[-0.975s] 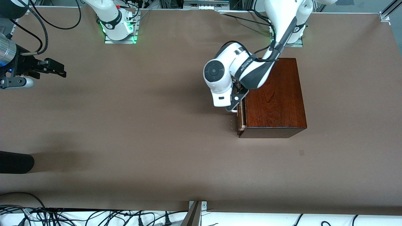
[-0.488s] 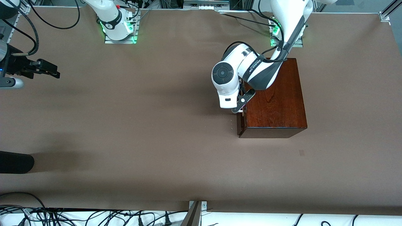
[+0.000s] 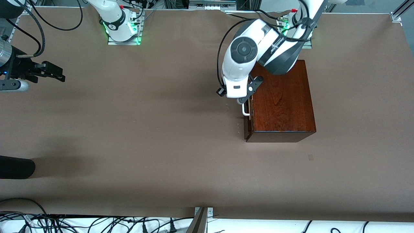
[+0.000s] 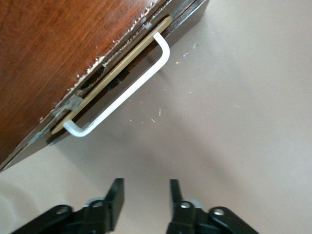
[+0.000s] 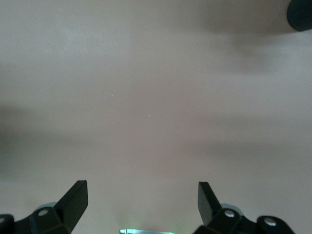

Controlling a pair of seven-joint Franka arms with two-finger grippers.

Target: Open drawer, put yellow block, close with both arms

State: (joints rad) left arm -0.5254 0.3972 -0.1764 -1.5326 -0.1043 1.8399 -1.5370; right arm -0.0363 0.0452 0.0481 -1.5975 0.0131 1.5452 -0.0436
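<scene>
The dark wooden box (image 3: 281, 100) stands near the left arm's base. Its drawer (image 3: 248, 121) is pushed in, and only a thin pale strip (image 4: 114, 80) shows at the front. The white handle (image 3: 245, 110) (image 4: 124, 95) is free. My left gripper (image 3: 240, 98) (image 4: 146, 195) hangs open over the table just in front of the handle, clear of it, with nothing between its fingers. My right gripper (image 3: 48, 72) (image 5: 142, 195) waits open and empty over bare table at the right arm's end. The yellow block is out of view.
A black rounded object (image 3: 16, 166) lies at the table's edge at the right arm's end, nearer to the front camera. Cables and a metal bracket (image 3: 201, 220) run along the front edge. The brown table (image 3: 145, 129) is otherwise bare.
The drawer, slightly out a second ago, is now pushed in. The left gripper has let go of the handle, opened and drawn up and away. The right gripper barely shifted.
</scene>
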